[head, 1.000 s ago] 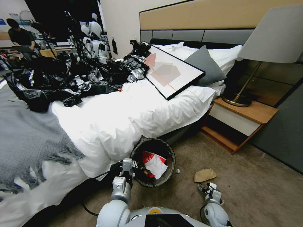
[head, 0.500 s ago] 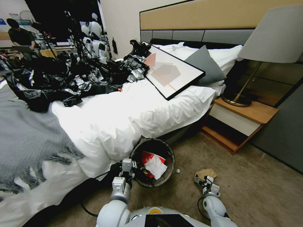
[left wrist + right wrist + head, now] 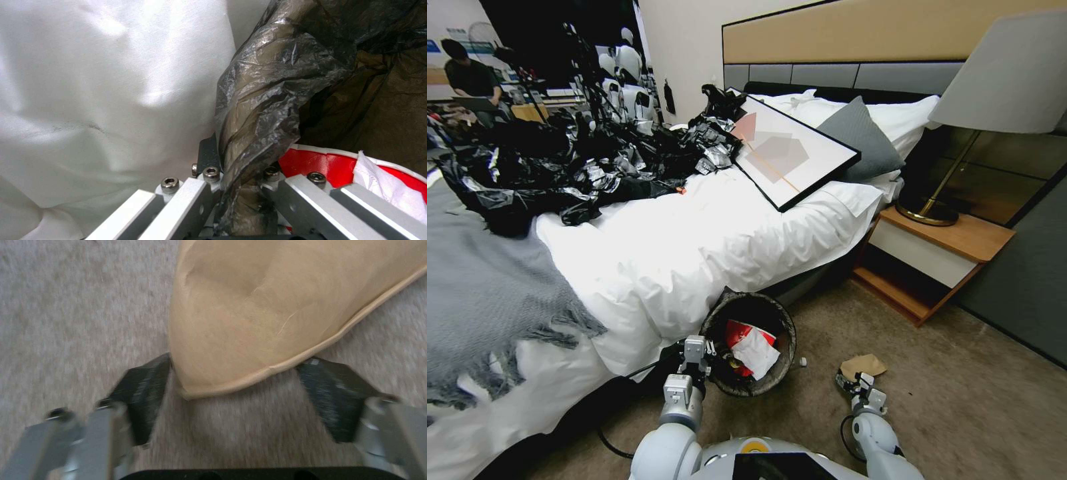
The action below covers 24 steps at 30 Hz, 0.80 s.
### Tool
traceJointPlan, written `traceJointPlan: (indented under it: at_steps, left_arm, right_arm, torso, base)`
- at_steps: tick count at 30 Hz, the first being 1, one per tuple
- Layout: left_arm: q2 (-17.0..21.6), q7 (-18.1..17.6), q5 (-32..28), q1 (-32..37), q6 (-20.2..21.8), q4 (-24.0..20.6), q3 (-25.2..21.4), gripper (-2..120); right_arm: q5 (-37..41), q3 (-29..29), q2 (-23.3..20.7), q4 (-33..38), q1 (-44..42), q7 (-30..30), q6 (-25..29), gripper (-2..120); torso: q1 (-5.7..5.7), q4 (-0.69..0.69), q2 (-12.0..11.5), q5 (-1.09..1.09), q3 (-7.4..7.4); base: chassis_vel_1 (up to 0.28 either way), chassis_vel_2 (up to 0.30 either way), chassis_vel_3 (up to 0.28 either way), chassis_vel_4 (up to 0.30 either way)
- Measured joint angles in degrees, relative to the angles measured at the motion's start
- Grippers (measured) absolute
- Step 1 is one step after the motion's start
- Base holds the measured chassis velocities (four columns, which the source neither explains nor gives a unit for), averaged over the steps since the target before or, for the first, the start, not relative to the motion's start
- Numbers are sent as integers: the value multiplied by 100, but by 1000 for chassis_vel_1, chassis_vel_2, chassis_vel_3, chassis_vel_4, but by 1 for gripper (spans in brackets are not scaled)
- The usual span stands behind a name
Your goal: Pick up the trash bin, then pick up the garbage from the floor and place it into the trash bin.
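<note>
On beige bedroom carpet (image 3: 947,400) beside the white-sheeted bed (image 3: 694,260), left gripper (image 3: 707,352) clamped on the black-lined trash bin (image 3: 782,320) rim, right gripper (image 3: 848,383) spread wide around the brown cardboard scrap (image 3: 860,367), nightstand (image 3: 954,247) beyond.

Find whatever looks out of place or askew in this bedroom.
A framed picture lies tilted on the bed beside heaped black plastic bags. A brown cardboard scrap lies on the carpet, between the open right gripper's fingers.
</note>
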Motion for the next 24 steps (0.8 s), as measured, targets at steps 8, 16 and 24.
traceJointPlan:
  at_steps: [8,16,24]
  left_arm:
    - [-13,-1,19,9,0,1,-1,0]
    - [-13,0,38,8,0,26,-2,0]
    - [-2,3,38,4,0,33,4,0]
  right_arm:
    - [9,1,-21,-5,91,-25,32,34]
    - [-84,11,-44,-55,99,-47,213,1]
    - [-147,36,-62,-52,89,-52,325,0]
  torso:
    - [0,0,0,-1,0]
    - [0,0,0,-1,0]
    - [0,0,0,-1,0]
  base:
    - [0,0,0,0]
    - [0,0,0,0]
    - [0,0,0,0]
